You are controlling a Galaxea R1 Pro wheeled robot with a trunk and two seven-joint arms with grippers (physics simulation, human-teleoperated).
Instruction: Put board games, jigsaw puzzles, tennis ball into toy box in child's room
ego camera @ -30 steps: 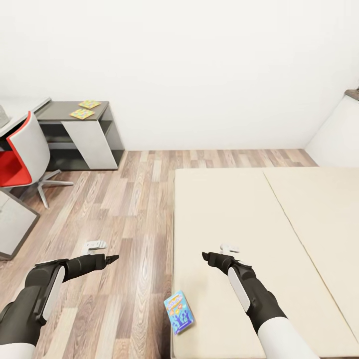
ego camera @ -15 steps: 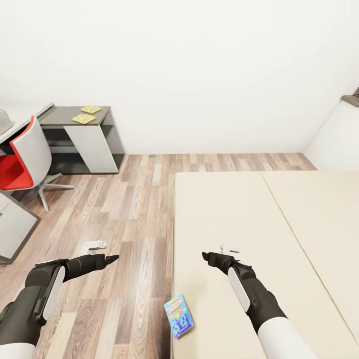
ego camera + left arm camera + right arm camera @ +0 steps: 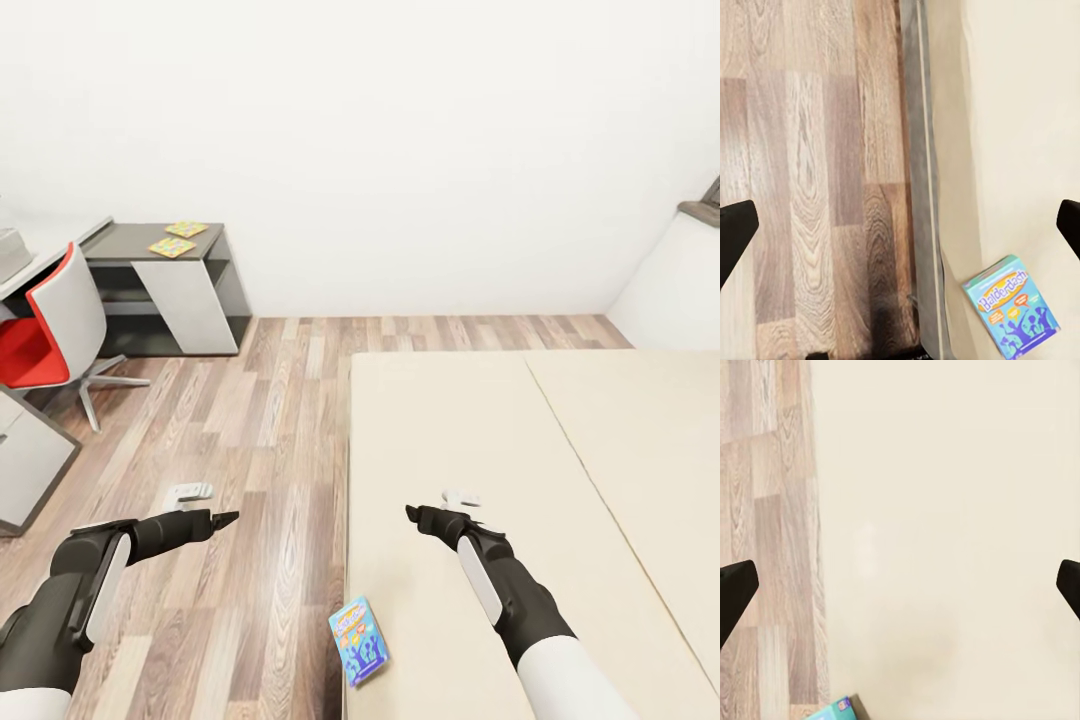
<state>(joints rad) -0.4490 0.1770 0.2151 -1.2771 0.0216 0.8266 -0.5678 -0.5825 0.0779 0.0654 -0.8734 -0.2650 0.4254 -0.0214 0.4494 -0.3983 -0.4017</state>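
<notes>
Head view: both arms out low. Left hand [image 3: 225, 519] over the wood floor [image 3: 250, 420], fingers looking pressed together here. Right hand [image 3: 412, 514] over the bed [image 3: 480, 420], gap hard to read. Blue board game [image 3: 359, 640] lying near the bed's edge, below and between the two hands. Far off beyond the left hand, two jigsaw puzzles [image 3: 178, 238] on the dark desk [image 3: 140, 245], red chair [image 3: 50, 330] beside it.

Left wrist view: fingertips [image 3: 735, 232] spread wide apart, nothing between; board game [image 3: 1016, 311] on the mattress.

Right wrist view: fingertips [image 3: 736, 585] also wide apart over bare mattress.
</notes>
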